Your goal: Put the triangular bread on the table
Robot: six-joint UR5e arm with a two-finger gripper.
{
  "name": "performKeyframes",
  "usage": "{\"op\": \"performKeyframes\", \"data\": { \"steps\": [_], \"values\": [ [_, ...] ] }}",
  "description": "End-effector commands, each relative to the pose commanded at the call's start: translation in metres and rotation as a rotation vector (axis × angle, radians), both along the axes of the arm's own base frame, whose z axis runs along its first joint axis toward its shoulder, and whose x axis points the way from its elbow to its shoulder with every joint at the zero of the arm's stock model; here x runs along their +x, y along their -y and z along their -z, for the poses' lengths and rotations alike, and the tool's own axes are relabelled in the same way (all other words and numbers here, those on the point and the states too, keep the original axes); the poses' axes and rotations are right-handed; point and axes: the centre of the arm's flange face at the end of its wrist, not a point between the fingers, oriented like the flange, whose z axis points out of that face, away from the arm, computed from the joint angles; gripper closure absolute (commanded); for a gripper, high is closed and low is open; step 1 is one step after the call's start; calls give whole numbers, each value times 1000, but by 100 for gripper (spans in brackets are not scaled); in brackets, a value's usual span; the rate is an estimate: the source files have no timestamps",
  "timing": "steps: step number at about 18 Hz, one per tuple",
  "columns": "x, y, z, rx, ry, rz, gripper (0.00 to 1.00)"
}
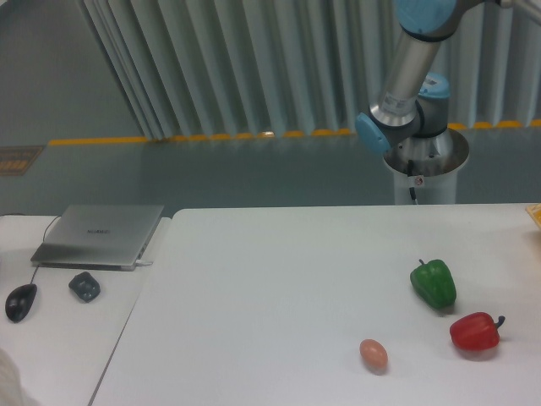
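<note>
The large white table [270, 279] fills the lower middle and right of the camera view. The triangular bread does not clearly show. A small yellow-tan sliver [535, 216] sits at the right frame edge on the table, too cut off to identify. Only the arm's grey and blue elbow links [406, 93] and its base column [425, 169] show, behind the table's far right edge. The arm runs out of the top of the frame, and the gripper is out of view.
A green pepper [434, 283], a red pepper [475, 332] and a small pinkish-tan egg [374, 354] lie on the table's right front. On the narrower desk at left are a closed laptop [100, 234], a black mouse [21, 301] and a small dark object [84, 287].
</note>
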Motion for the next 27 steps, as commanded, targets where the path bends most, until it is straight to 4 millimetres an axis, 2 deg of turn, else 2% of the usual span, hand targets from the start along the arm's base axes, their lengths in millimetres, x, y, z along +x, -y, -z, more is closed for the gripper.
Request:
{"op": "performKeyframes", "data": {
  "steps": [2, 6, 12, 14, 16, 20, 22, 24, 27],
  "values": [
    [-10, 6, 16, 2, -9, -14, 0],
    [-9, 3, 29, -2, 11, -14, 0],
    [-7, 1, 37, -7, 20, 7, 3],
    [-6, 0, 38, -16, 19, 28, 15],
    [-6, -1, 37, -16, 17, 31, 40],
    [-8, 0, 31, -12, 7, 30, 73],
    [-8, 1, 26, -9, 0, 28, 79],
    [-7, 2, 20, -6, -6, 27, 79],
    [2, 6, -6, -1, -34, 24, 79]
  ]
}}
